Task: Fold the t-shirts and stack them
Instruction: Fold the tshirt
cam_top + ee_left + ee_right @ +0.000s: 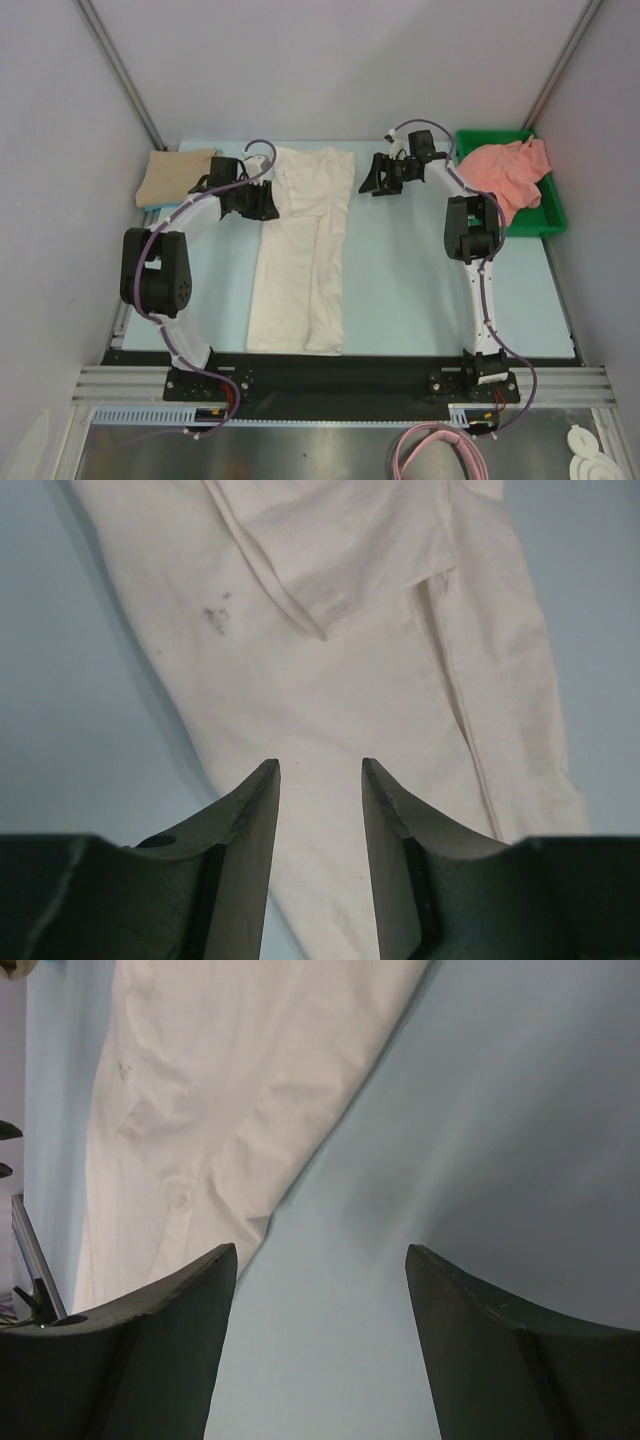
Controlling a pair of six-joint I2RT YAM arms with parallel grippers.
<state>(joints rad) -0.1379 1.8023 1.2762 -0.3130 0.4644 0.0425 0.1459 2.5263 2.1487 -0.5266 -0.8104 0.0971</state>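
Observation:
The cream-white t-shirt lies in the middle of the table as a long strip with its sides folded in; it also shows in the left wrist view and the right wrist view. The tan-beige t-shirt lies folded at the far left. The salmon-pink t-shirt is bunched in the green tray. My left gripper is open and empty at the strip's upper left edge. My right gripper is open and empty over bare table, just right of the shirt's top.
The table top is a light blue mat. Grey walls close in the left, back and right sides. A black rail runs along the near edge by the arm bases.

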